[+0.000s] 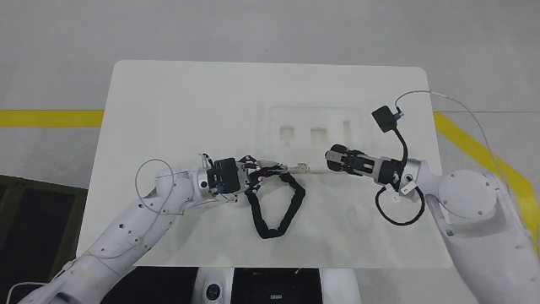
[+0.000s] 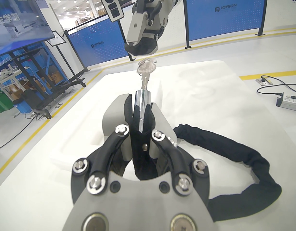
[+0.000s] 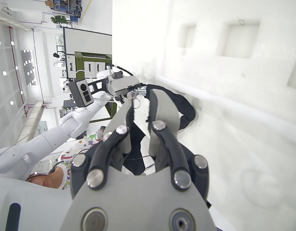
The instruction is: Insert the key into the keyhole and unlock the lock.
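Note:
My left gripper [image 1: 251, 174] [image 2: 141, 103] is shut on the chrome lock cylinder [image 2: 142, 106] [image 1: 272, 171], held well above the table. The silver key [image 2: 146, 69] [image 1: 299, 167] sticks out of the cylinder's end with its blade in the keyhole. The lock's black covered chain [image 1: 272, 218] [image 2: 234, 145] [image 3: 187, 111] lies in a loop on the table below it. My right gripper [image 1: 331, 157] [image 2: 141, 49] [image 3: 143, 103] faces the key's head from the other side, a small gap away. Its fingers [image 3: 162, 111] stand apart with nothing between them.
A white foam tray [image 1: 337, 111] [image 3: 210, 85] with several square recesses lies behind the two grippers; a small ring [image 3: 241, 22] rests in one recess. The white table [image 1: 169, 101] ends close in front of the chain.

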{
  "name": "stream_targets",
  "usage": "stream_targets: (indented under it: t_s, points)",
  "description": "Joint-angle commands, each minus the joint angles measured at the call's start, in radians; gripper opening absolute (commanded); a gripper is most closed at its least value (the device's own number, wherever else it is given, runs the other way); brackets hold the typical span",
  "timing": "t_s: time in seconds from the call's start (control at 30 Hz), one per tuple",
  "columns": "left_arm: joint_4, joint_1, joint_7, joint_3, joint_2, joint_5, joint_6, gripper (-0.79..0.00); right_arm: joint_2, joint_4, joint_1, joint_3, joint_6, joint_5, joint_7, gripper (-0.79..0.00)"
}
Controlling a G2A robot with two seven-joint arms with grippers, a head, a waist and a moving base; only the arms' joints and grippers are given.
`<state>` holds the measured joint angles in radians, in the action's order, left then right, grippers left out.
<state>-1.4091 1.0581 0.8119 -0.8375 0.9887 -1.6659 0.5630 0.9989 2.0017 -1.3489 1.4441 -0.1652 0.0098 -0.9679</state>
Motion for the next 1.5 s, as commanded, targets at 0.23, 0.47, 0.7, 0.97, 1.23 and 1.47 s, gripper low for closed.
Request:
stream_targets:
  t_s: [0.23,0.47,0.7,0.97,1.23,1.47]
  points:
    - [-0.008,0.015,-0.013,-0.021,0.001,0.027,0.018,-0.785,0.007,-0.017,-0.041,-0.037,0.096,0.058,0.080,-0.785]
    - [-0.010,0.021,-0.021,-0.030,0.004,0.032,0.024,-0.785,0.009,-0.010,-0.052,-0.070,0.132,0.062,0.096,-0.785]
    - [-0.010,0.027,-0.023,-0.039,0.006,0.032,0.028,-0.785,0.009,-0.017,-0.026,-0.094,0.121,0.045,0.071,-0.785]
    - [-0.012,0.030,-0.022,-0.044,0.009,0.028,0.032,-0.785,0.010,-0.023,-0.002,-0.117,0.109,0.038,0.072,-0.785]
    - [-0.012,0.033,-0.021,-0.048,0.013,0.021,0.032,-0.785,0.013,-0.033,0.028,-0.154,0.089,0.026,0.069,-0.785]
    - [-0.010,0.034,-0.020,-0.052,0.016,0.017,0.034,-0.785,0.011,-0.019,0.028,-0.138,0.098,0.036,0.087,-0.785]
